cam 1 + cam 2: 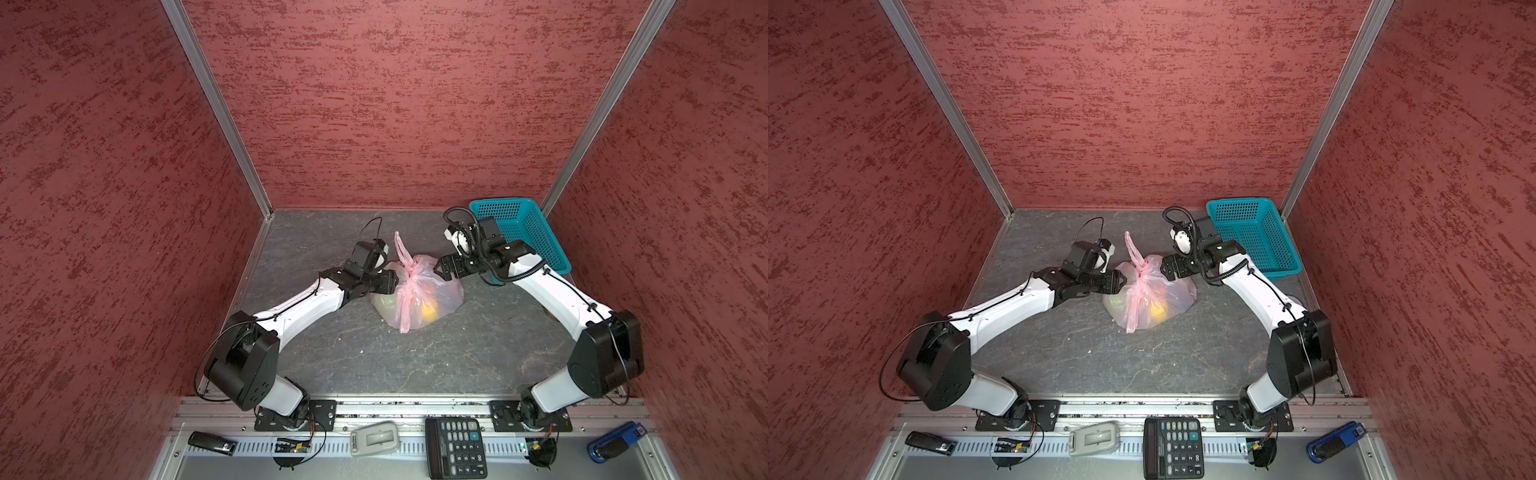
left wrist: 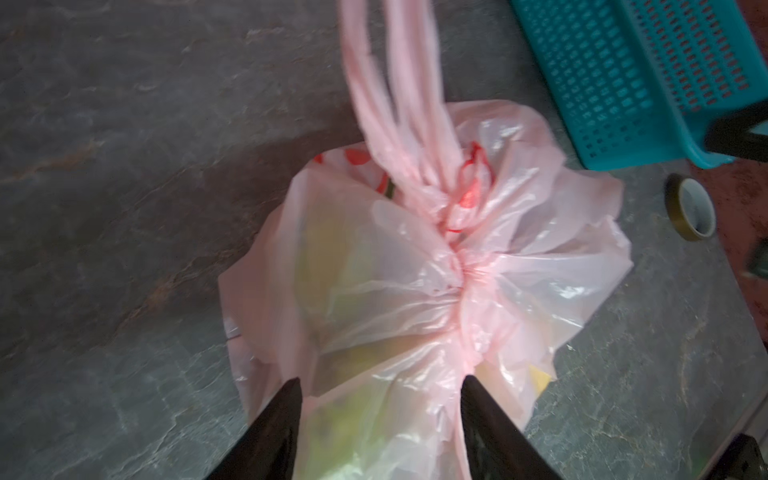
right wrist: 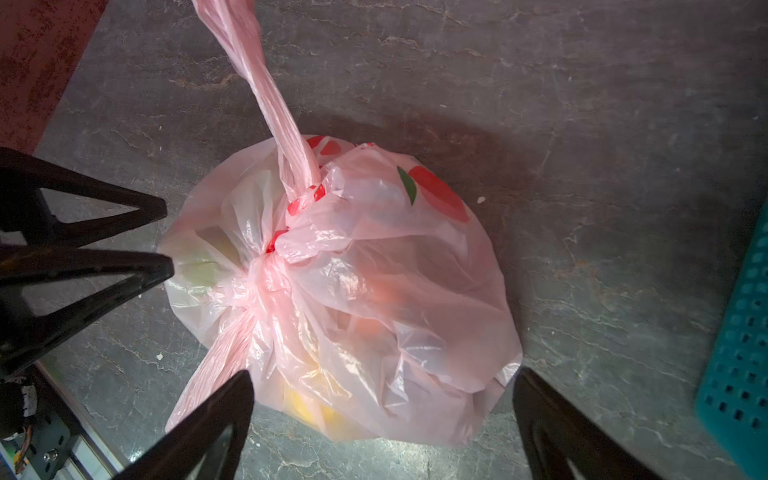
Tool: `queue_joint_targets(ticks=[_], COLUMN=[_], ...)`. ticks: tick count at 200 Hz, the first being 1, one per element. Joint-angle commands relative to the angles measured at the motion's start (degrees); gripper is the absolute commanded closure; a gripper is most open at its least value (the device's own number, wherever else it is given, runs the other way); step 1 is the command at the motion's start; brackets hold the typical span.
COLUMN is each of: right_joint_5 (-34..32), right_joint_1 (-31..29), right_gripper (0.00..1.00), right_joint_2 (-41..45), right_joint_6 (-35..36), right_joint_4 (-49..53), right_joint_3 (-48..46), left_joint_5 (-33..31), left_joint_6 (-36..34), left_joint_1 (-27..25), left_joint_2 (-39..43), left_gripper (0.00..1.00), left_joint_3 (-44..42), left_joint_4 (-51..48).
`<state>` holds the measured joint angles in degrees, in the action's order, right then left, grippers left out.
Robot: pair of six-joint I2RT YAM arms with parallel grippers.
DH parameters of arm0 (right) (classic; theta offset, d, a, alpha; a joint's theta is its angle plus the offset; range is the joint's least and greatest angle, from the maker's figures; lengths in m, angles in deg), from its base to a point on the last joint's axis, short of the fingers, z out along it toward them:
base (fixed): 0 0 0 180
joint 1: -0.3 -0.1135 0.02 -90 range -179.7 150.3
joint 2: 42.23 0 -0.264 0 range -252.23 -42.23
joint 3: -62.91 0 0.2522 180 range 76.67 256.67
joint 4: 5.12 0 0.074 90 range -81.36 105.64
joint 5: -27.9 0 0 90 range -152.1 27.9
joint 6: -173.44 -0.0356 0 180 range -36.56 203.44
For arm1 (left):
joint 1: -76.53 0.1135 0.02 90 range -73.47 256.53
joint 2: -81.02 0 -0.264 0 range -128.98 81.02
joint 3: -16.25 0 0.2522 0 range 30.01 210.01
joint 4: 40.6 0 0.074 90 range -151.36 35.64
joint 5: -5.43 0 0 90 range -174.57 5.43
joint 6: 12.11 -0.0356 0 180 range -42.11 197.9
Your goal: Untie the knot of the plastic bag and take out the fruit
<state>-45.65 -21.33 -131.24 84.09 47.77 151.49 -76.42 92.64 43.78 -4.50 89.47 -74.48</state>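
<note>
- The left gripper stands at the left flank of the plastic bag — jaws parted, clamping nothing, with pale-pink film under its fingertips.
- The knot is tied and sits just ahead of the left jaws, between the two grippers.
- The fruit lies inside the bag, below the knot, as yellow and green blurs.
- The right gripper is spread wide and empty, with the bag just ahead of its jaws.
- The teal basket stands behind the right jaws.

We see mottled red walls on three sides, aluminium corner posts, and a grey stone-patterned floor.
</note>
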Motion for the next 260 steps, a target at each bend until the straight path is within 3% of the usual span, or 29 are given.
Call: queue_joint_targets(ticks=[1,47,138,150,181,198,212,260], right_joint_5=[0.2,0.7,2.3,2.4,3.1,3.7,3.6,1.5], right_joint_1=[-0.1,-0.1,-0.3,-0.5,-1.4,-2.5,-3.6,-5.8], right_gripper=[0.02,0.01,0.01,0.02,0.02,0.02,0.03,0.09], right_joint_2=[-0.4,0.4,-0.6,-1.4,-3.0,-3.5,-4.1,-6.5], right_joint_6=[3.6,3.0,2.9,3.0,3.5,4.3,5.5,8.9], right_joint_4=[-2.0,-3.2,-4.8,-4.6,-4.8,-5.2,-5.5,-9.3], right_joint_3=[2.1,1.2,0.5,1.0,1.8,1.6,1.3,1.1], left_joint_5=[3.7,-1.1,-5.2,-4.8,-5.1,-5.5,-5.6,-5.9], left_joint_6=[-8.8,-15.1,-16.8,-16.4,-15.6,-15.7,-15.9,-17.3], left_joint_1=[-1.1,-3.1,-3.7,-3.9,-4.4,-4.6,-4.8,-4.8], left_joint_2=[-1.8,-8.2,-13.4,-13.8,-12.9,-10.2,-7.4,-2.6], left_gripper=[0.38,0.38,0.40,0.46,0.81,0.94,0.99,1.00], left_joint_3=[4.0,8.7,6.9,6.4,5.1,3.7,2.1,0.0], left_joint_4=[-4.1,-11.5,-9.7,-8.6,-6.5,-4.5,-2.1,1.8])
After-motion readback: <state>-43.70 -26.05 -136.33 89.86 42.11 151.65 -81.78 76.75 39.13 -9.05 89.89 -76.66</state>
